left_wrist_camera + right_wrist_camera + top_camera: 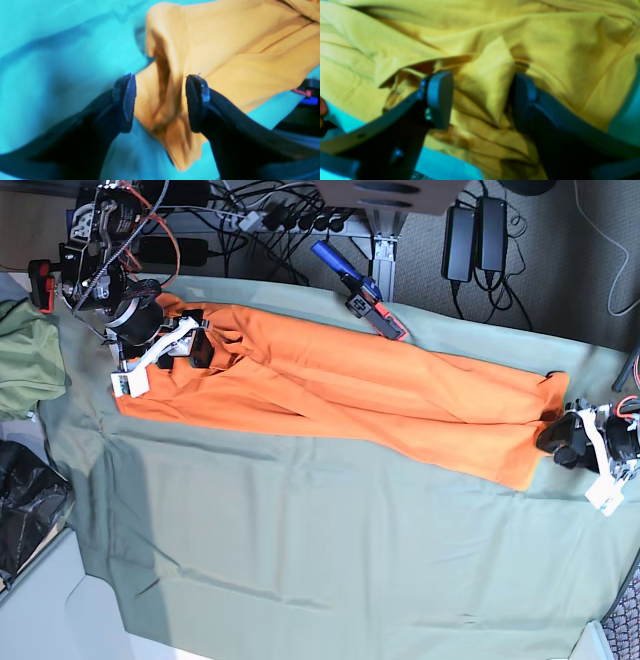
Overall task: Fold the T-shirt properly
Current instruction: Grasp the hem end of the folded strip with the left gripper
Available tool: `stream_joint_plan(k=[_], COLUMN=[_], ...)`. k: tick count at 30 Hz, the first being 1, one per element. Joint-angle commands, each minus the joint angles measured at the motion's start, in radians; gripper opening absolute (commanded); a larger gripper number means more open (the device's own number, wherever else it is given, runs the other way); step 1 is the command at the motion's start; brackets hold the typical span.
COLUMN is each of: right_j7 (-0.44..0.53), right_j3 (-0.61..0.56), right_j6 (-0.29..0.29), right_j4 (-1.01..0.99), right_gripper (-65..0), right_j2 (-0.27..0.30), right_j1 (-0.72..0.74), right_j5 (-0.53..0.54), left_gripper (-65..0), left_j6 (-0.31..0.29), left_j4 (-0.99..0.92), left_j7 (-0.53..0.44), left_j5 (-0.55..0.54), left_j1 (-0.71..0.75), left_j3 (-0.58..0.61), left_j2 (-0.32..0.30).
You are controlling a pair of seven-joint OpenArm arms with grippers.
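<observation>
1. The T-shirt (340,395) lies on the desk as a long, narrow orange band, running from the left part of the base view to just short of the right edge of the pale green cloth (320,540) that covers the desk.
2. The left gripper (160,100) sits at the end of the shirt on the base view's right (560,442). Its jaws stand well apart, with a raised ridge of orange fabric (162,105) between them.
3. In the left wrist view neither pad presses the ridge flat. The fabric stands loosely in the gap, close to both pads; whether it brushes them is hard to tell, as the picture is soft.
4. The right gripper (482,100) sits at the other end of the shirt, on the base view's left (185,345). Its jaws are also spread wide.
5. In the right wrist view a small peak of cloth (487,82), which looks yellow in this view, rises between the pads over a crumpled heap of folds. The jaws straddle it and do not clamp it; the view is blurred, so light contact cannot be ruled out.
6. An olive green garment (25,370) lies bunched at the desk's left edge, apart from the shirt.
7. A blue and red tool (358,290) lies at the far edge of the desk, its red end just beside the shirt's upper border.
</observation>
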Motion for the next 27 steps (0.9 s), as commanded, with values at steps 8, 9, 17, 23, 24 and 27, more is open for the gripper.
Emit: stream_joint_plan(k=[8,9,17,23,24,27], right_j7=[0.023,0.023,0.023,0.023,0.023,0.023], right_j3=[0.009,0.009,0.009,0.009,0.009,0.009], right_j6=[0.090,0.090,0.090,0.090,0.090,0.090], right_j4=[0.017,0.017,0.017,0.017,0.017,0.017], right_gripper=[-28.3,-28.3,-28.3,-28.3,-28.3,-28.3], right_j2=[-0.002,-0.003,-0.027,-0.027,-0.027,-0.027], right_j1=[0.005,0.005,0.005,-0.004,-0.004,-0.004], right_j5=[0.008,0.008,0.008,0.008,0.008,0.008], left_gripper=[-29.9,-29.9,-30.0,-41.3,-47.1,-54.2], left_j6=[-0.009,-0.009,-0.009,-0.009,-0.009,-0.009], left_j4=[-0.055,-0.065,-0.094,-0.094,-0.094,-0.094], left_j7=[-0.039,-0.039,-0.033,-0.041,-0.052,-0.087], left_j5=[-0.071,-0.084,-0.118,-0.124,-0.126,-0.125], left_j1=[0.029,0.029,0.030,0.029,0.029,0.027], left_j3=[-0.009,-0.009,-0.009,-0.009,-0.009,-0.009], left_j2=[0.015,0.025,0.115,0.124,0.124,0.125])
